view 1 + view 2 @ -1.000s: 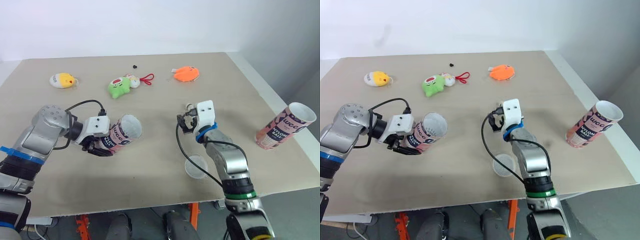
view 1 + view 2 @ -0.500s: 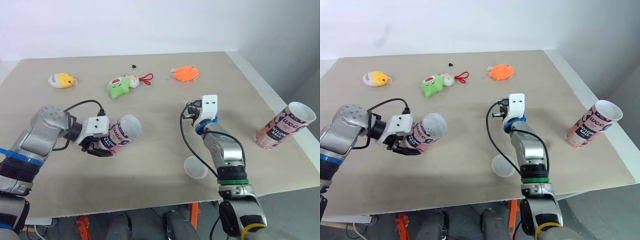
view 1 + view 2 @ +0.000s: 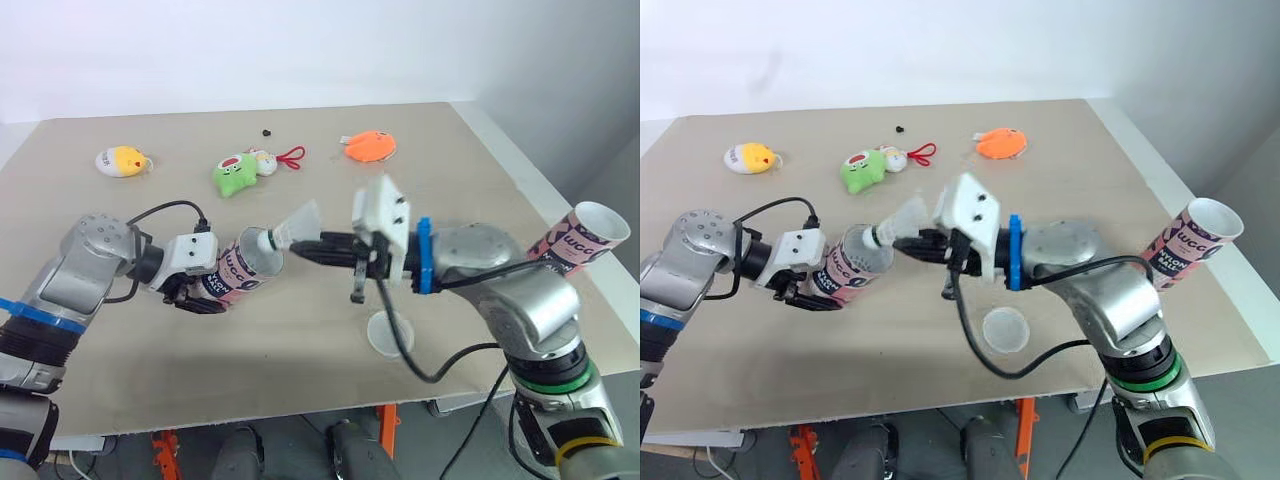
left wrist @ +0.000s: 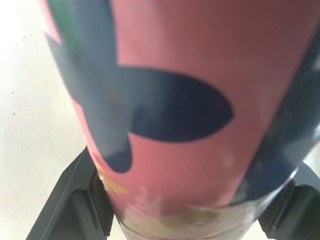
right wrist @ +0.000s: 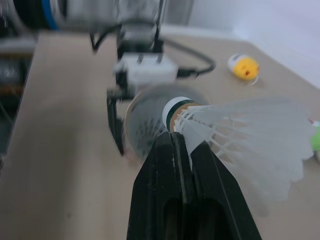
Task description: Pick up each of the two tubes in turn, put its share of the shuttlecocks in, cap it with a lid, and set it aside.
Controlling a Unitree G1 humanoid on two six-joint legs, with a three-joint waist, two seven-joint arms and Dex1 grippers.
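Observation:
My left gripper [image 3: 203, 293] is shut on a pink tube [image 3: 243, 268], held tilted just above the table with its open mouth facing right. The left wrist view has the tube [image 4: 170, 100] close up between the black fingers [image 4: 70, 200]. My right gripper [image 3: 312, 246] reaches in from the right, shut on a white shuttlecock [image 3: 296, 224] whose cork end sits at the tube's mouth. From the right wrist, the shuttlecock [image 5: 240, 135] points cork first at the tube [image 5: 145, 125]. A second pink tube [image 3: 582, 240] stands open at the table's right edge. A clear lid [image 3: 388, 333] lies near the front edge.
A yellow plush [image 3: 122, 160], a green plush [image 3: 235, 173] with a red loop, and an orange plush [image 3: 370, 147] lie along the far side of the table. A small black bit [image 3: 268, 131] lies beyond them. The table's right edge runs close past the standing tube.
My right arm has swung left from the table's middle, and its gripper now grips a shuttlecock at the tube's mouth. The left arm, its tube and the lid have stayed put.

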